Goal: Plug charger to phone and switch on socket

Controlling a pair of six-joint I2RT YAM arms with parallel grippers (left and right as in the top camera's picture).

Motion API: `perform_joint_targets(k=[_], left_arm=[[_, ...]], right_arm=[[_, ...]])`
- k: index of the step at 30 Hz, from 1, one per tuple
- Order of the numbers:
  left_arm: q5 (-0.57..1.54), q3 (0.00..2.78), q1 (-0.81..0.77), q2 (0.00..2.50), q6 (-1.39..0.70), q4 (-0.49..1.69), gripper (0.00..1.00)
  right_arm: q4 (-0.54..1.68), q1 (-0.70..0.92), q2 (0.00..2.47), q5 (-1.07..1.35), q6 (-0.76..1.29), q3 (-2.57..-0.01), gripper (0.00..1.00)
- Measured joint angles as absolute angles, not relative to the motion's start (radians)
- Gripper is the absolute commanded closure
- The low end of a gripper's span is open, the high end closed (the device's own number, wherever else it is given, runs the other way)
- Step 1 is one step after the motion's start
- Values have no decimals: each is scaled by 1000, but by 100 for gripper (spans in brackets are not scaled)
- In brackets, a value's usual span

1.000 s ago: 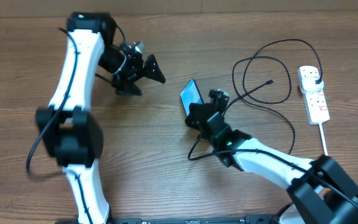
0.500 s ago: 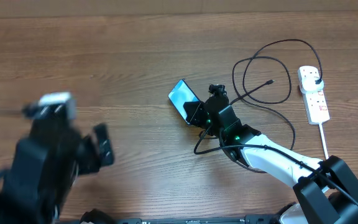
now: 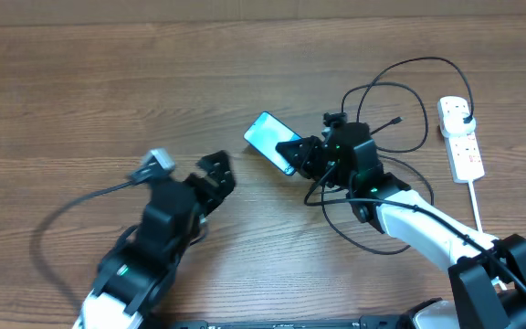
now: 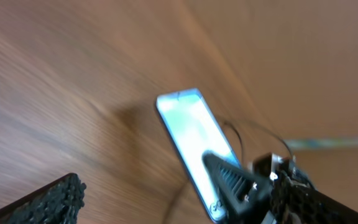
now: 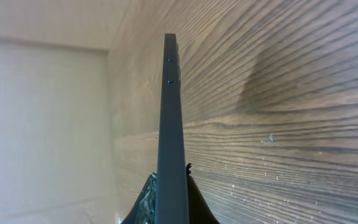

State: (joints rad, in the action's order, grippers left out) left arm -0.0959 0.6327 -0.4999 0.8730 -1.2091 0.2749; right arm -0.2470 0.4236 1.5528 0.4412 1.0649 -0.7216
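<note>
Blue-screened phone point(image 3: 265, 133) pinched edge-on by right gripper point(image 3: 293, 155) mid-table, left gripper point(image 3: 217, 172) spread wide, empty (nothing plugged yet), next likely reaching the phone

One phone point(image 3: 265, 135), one charger point(image 3: 426, 128), one socket point(image 3: 464, 142); switches point(image 3: 468, 157) too small to count.

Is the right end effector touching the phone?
Touching. The right wrist view shows the right end effector clamped on the phone, a finger pressed against each side.
</note>
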Motion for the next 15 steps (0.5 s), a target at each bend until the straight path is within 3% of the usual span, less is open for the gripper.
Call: perform_joint_targets(k=[9, 15], left_arm=[[682, 595, -179, 1341, -1437, -230, 0], [905, 591, -160, 1528, -1546, -443, 0]], right_arm=[[-394, 417, 1547, 532, 1370, -647, 96], [-405, 469, 1547, 553, 1520, -646, 96]])
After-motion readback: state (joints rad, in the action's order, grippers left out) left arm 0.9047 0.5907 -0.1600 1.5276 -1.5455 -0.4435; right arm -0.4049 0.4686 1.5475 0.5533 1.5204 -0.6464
